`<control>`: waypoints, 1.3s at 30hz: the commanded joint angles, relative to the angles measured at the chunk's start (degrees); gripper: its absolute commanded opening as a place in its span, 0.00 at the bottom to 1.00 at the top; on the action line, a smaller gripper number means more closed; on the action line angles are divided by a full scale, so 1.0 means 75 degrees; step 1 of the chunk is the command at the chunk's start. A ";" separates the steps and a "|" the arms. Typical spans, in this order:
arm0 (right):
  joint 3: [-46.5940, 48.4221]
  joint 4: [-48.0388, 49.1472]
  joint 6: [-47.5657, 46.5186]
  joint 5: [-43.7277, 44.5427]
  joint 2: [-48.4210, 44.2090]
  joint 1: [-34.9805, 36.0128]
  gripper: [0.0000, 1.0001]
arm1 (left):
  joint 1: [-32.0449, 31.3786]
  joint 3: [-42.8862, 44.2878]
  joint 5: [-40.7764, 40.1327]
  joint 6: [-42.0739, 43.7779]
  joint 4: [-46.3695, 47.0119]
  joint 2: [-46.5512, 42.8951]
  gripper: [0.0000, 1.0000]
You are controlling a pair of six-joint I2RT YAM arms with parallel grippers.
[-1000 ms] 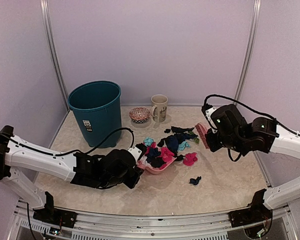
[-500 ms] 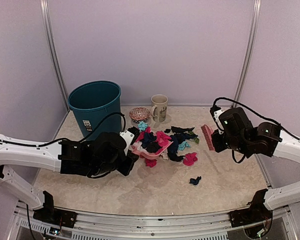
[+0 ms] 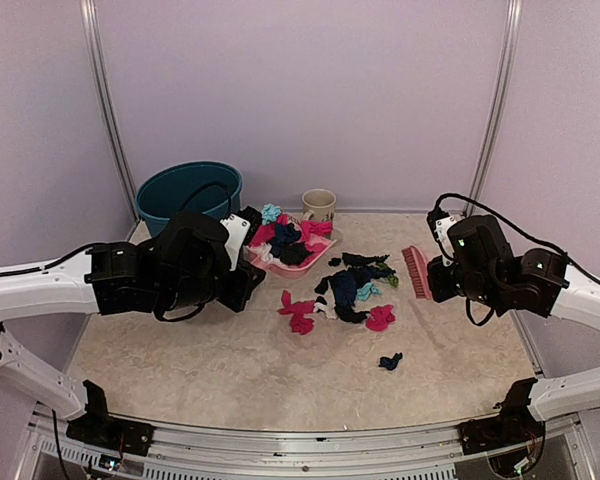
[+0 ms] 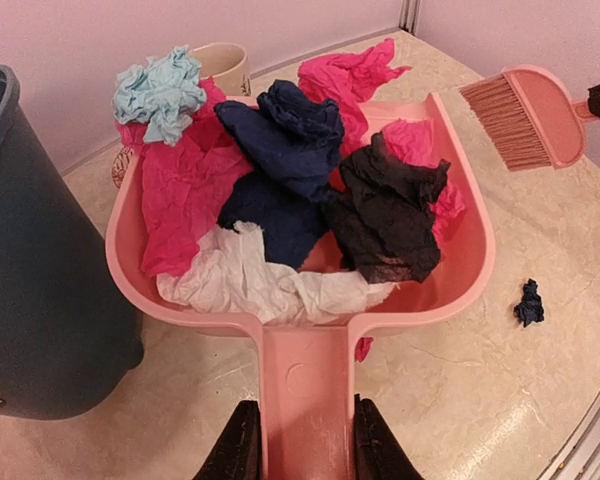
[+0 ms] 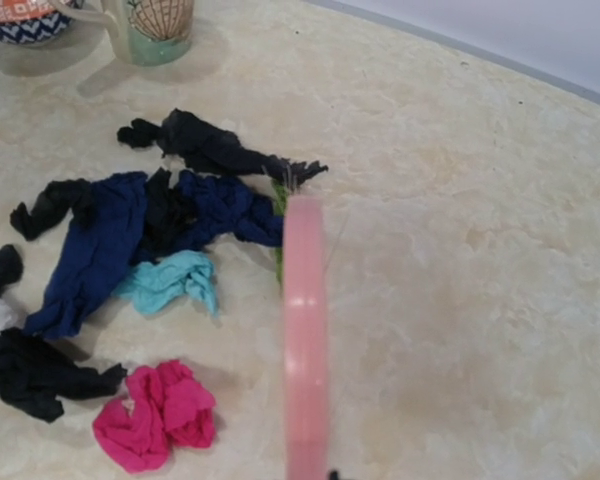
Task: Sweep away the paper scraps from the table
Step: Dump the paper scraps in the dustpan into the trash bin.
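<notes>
Clamping left gripper [image 4: 300,445] on dustpan [image 4: 460,250] handle, scraps [image 4: 290,180] heaped inside, bin [image 3: 160,200] at its ten o'clock; pinching brush [image 3: 416,272] in right gripper [image 3: 438,278], more scraps on table [image 3: 280,370] at nine o'clock.

I am looking into a robot test cell, a lab set-up rather than a home. Plain lilac panel walls [image 3: 310,90] close in the back and both sides of the frame, joined by bare metal posts [image 3: 105,100] at upper left and upper right. A mottled beige bench [image 3: 280,370] fills the booth, with a metal rail [image 3: 300,440] along its bottom edge. The left arm [image 3: 40,290] and right arm [image 3: 590,300], white and black, are bolted at the lower corners. A teal bin [image 3: 175,190] and a mug [image 3: 320,205] stand at the back.
</notes>
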 commanded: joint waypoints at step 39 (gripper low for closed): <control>-0.0111 0.0743 0.0026 -0.0343 0.0105 -0.0177 0.00 | 0.7066 0.0244 0.8829 -0.2389 0.0308 -0.1793 0.00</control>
